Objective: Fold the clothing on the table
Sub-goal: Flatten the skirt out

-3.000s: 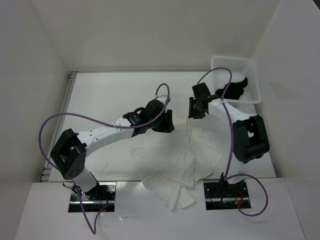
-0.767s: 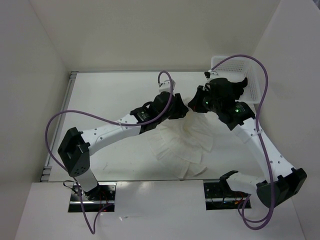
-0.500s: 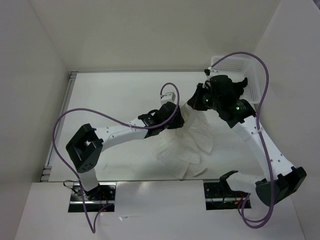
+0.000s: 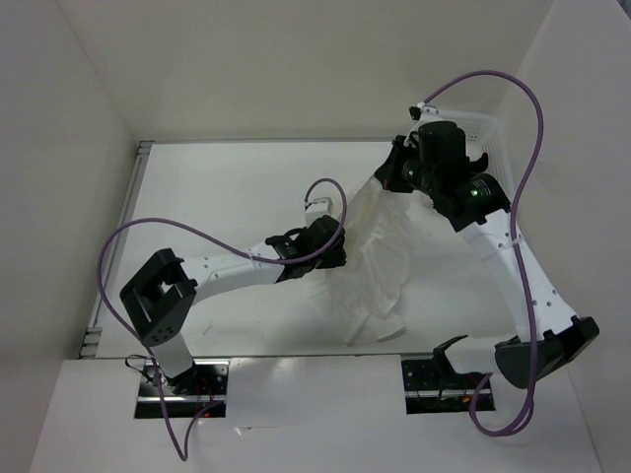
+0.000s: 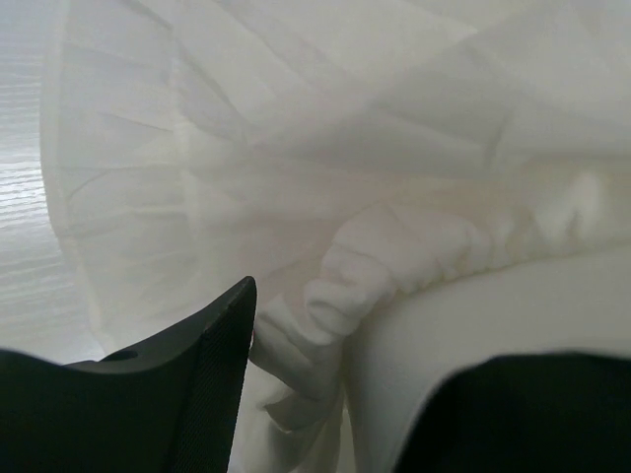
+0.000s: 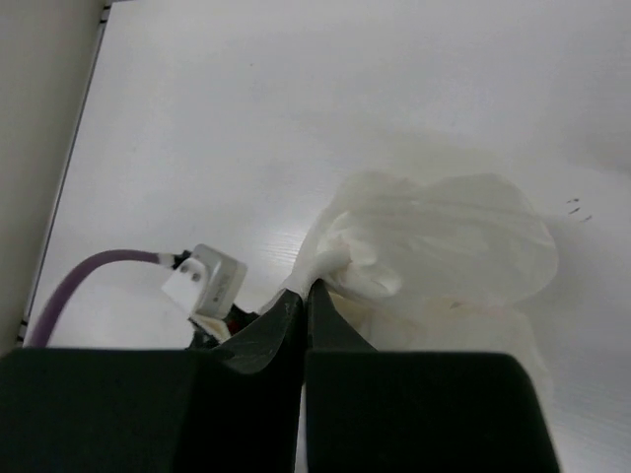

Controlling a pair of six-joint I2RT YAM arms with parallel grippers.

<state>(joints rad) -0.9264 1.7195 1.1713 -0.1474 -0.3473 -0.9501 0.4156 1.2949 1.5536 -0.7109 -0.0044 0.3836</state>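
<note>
Fold barely begun. Right pincer [image 6: 304, 292] clenched on clothing [image 4: 380, 254] edge; fabric drapes below it onto table [image 4: 217, 187]. Left pincer [image 5: 360, 340] straddles gathered hem; grip I cannot tell. No crease laid yet.

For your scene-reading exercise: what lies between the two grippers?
The clothing, hanging from the right gripper down to the left gripper; the top view shows it.

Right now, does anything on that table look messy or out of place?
Yes. The white clothing is not lying flat: the right gripper, shut on its far edge, holds it up in a crumpled peak, and its near end lies in untidy bunched folds on the table.
</note>
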